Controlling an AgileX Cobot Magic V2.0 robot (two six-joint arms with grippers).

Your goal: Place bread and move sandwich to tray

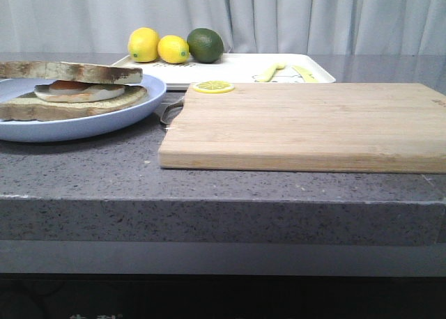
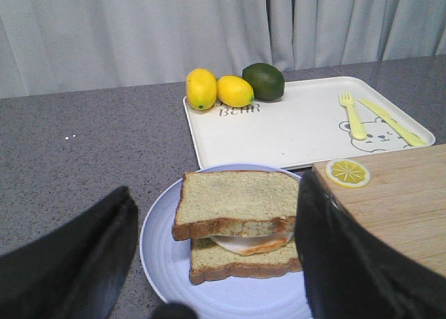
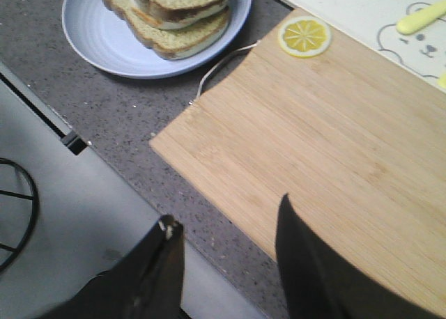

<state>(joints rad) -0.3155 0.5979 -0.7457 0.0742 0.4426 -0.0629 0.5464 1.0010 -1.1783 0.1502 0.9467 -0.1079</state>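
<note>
Top bread (image 2: 237,197) is already sitting on the egg, so the sandwich (image 1: 73,89) is waiting on its blue plate (image 1: 132,110) at near left while both released grippers, left (image 2: 216,263) and right (image 3: 226,263), are hovering empty, leaving the move to the far tray (image 1: 244,68).

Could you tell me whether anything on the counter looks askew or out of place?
Only small things. The sandwich's top slice sits a little offset from the bottom one, and a lemon slice lies alone at the cutting board's far corner. Nothing is spilled or damaged.
</note>
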